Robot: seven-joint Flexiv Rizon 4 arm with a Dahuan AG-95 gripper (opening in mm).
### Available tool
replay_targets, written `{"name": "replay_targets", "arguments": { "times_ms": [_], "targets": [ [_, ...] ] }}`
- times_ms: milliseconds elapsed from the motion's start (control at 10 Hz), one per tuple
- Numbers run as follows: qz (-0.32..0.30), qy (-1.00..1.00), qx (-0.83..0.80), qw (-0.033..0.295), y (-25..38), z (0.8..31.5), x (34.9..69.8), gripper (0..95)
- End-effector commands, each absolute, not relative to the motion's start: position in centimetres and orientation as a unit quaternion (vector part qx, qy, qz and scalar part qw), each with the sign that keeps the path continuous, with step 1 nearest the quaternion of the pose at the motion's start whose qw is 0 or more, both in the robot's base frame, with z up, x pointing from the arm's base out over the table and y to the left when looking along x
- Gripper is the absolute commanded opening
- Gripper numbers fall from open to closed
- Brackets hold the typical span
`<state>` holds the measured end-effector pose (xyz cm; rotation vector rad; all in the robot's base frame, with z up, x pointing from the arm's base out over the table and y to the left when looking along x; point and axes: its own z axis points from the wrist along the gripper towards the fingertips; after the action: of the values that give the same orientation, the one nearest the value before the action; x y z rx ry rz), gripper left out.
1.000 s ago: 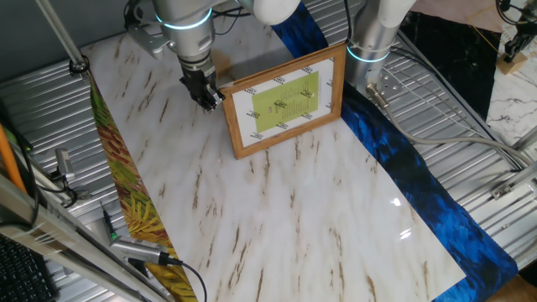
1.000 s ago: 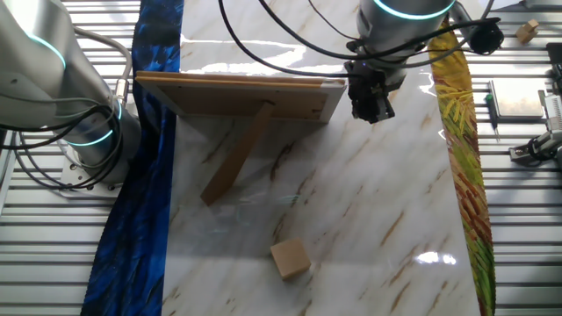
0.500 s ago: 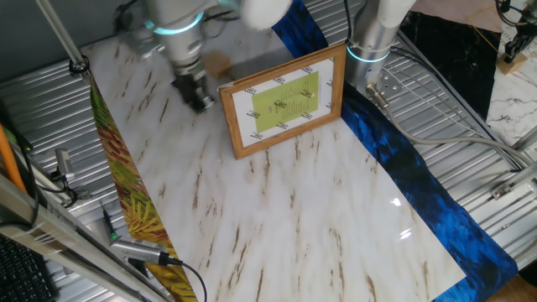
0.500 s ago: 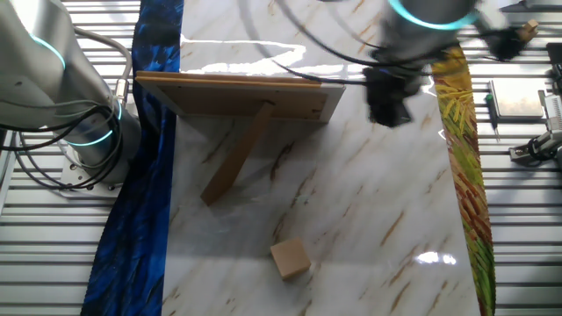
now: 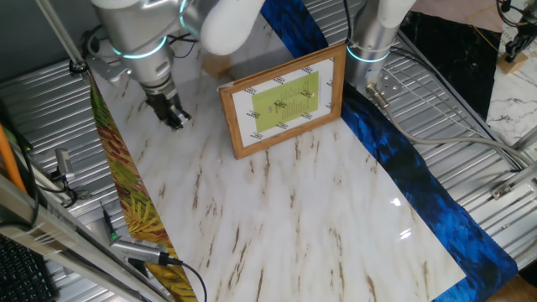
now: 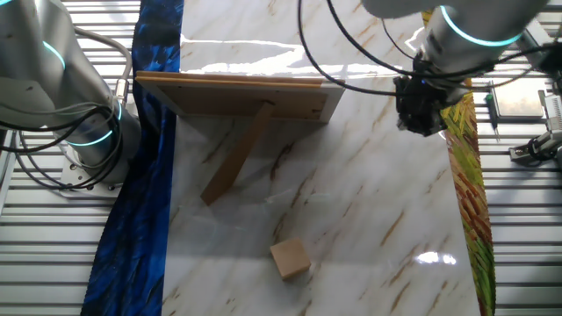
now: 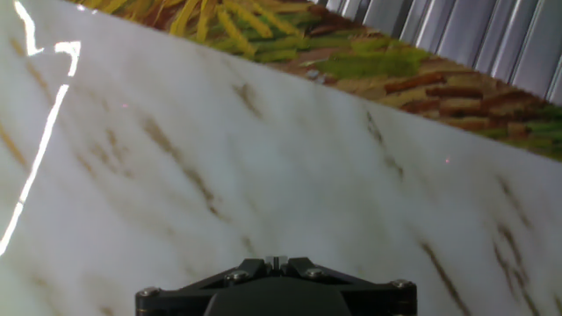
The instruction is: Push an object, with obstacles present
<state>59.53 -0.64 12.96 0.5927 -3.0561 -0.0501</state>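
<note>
Your target is a small pale wooden cube, plain on every face. It sits alone on the white marble-patterned tabletop, on the back side of the picture frame and well apart from it. You can see it in both of the fixed views; in one, it shows between the arm and the frame, just behind the frame's left end.

Expect the cube to be light and rigid, with flat sides and hard edges. On this glossy surface it will probably slide easily and may spin if you touch it off-centre. Since the job is a push, there is no need to grasp it: press squarely on the middle of one vertical face, low down, so it travels straight rather than tipping or turning.

The obstacle is the brown wooden picture frame, standing propped on a rear strut, with a white mat and a yellow-green sheet showing on its front. It looks easy to topple, so keep your path away from the strut.

The gripper hangs above the table near the edge lined with a leaf-patterned strip, beside the frame's end and well apart from the cube. It holds nothing. Its fingers look close together, but you cannot tell for certain; the hand view shows only the gripper body, bare marble, the leaf-patterned strip and the metal rails beyond it.
</note>
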Motion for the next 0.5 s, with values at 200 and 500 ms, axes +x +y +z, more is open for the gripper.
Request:
{"name": "replay_targets", "arguments": {
  "times_ms": [200, 500],
  "targets": [
    [-0.016, -0.982, 0.188, 0.011, -0.66, 13.1, 59.38, 0.0],
    [-0.014, -0.982, 0.185, 0.013, -0.66, 13.1, 59.38, 0.0]
  ]
}}
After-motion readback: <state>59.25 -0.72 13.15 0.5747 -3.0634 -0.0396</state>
